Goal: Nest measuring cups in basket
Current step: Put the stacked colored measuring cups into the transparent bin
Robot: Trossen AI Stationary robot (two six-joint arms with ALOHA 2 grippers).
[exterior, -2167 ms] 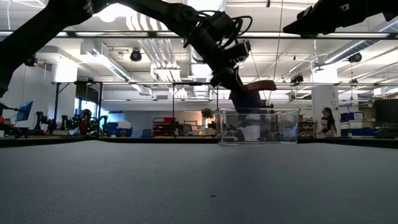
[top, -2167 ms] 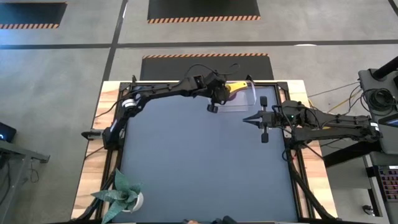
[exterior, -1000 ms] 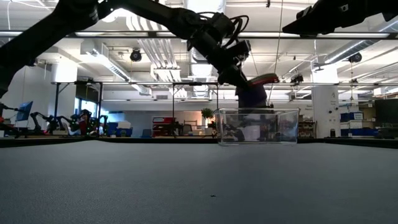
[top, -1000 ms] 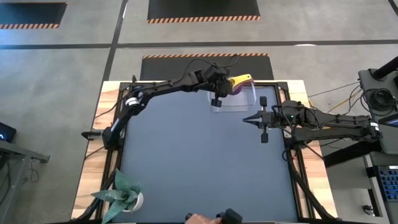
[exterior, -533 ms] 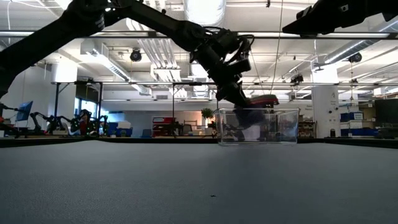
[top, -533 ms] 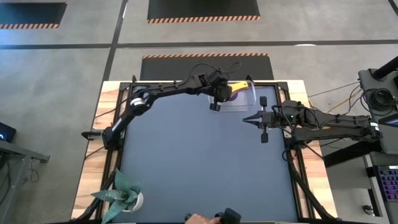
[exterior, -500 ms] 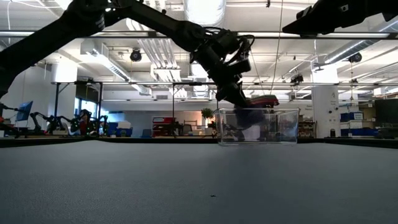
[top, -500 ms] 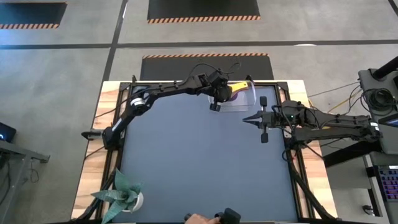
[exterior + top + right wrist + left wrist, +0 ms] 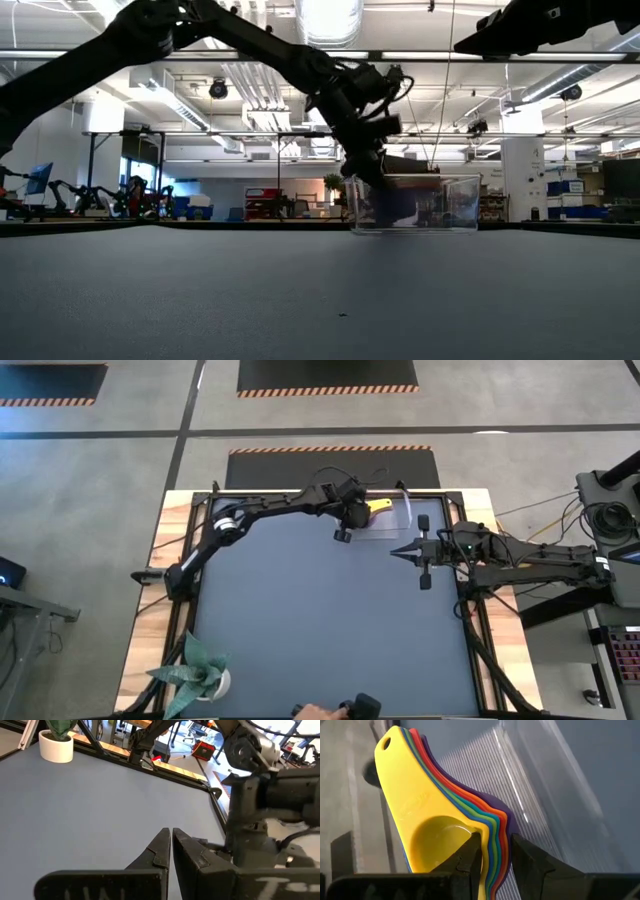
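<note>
The measuring cups [image 9: 445, 820] are one nested stack, yellow innermost, then blue, green, orange, red and purple edges. My left gripper [image 9: 492, 852] is shut on the stack inside the clear basket [image 9: 398, 518], which stands at the table's far edge. In the high view only the yellow handle [image 9: 381, 505] shows beside my left gripper [image 9: 348, 513]. The low view shows the stack [image 9: 398, 205] as a dark shape behind the basket's wall [image 9: 450, 205]. My right gripper [image 9: 396, 550] hovers shut, to the near right of the basket, touching nothing. My left gripper pinches the stacked cups' bowl wall [image 9: 492, 837]. One finger [image 9: 469, 852] is inside the yellow bowl and the other finger [image 9: 526, 857] is outside against the purple cup. It reaches down into the basket from above. The stack is tilted, handles [image 9: 402, 755] pointing away from the fingers.
A potted plant [image 9: 197, 670] stands at the table's near left corner. A person's hand with a dark object [image 9: 335, 709] shows at the near edge. The wide grey tabletop [image 9: 320, 620] lies between the basket and the near edge.
My left gripper has moved down from above the basket's rim into the basket, carrying the stack, still shut on it. The stack's handles, above the rim a second ago, now sit lower, inside the basket's walls. The hand at the near edge has shifted slightly.
</note>
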